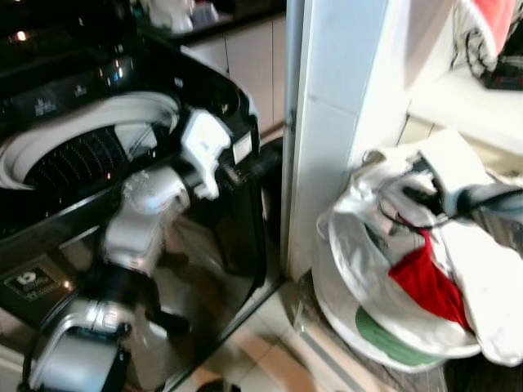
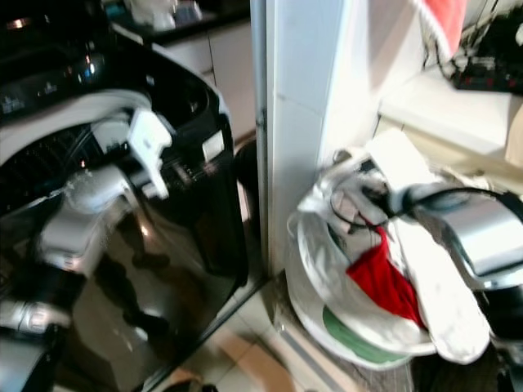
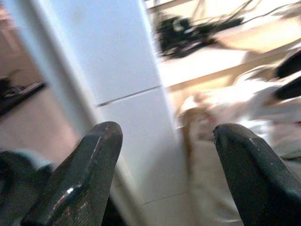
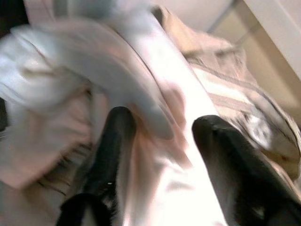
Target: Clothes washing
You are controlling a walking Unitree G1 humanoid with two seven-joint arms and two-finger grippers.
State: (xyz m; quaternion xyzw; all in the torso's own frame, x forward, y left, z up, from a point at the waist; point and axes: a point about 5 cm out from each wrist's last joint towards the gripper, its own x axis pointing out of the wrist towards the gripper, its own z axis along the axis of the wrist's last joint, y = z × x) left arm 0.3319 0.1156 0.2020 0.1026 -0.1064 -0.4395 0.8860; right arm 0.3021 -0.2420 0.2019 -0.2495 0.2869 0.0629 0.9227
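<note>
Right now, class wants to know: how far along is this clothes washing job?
Early. Done: the washing machine stands open. In hand: the right end effector, fingers spread, is pushing into the laundry pile, nothing gripped yet. The left end effector hovers open. Left: moving clothes into the drum.

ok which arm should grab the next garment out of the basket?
Right. The right tool is already in the laundry pile, its fingers open around white fabric. The left tool is open in the air beside the washing machine, with the white pillar between it and the basket.
</note>
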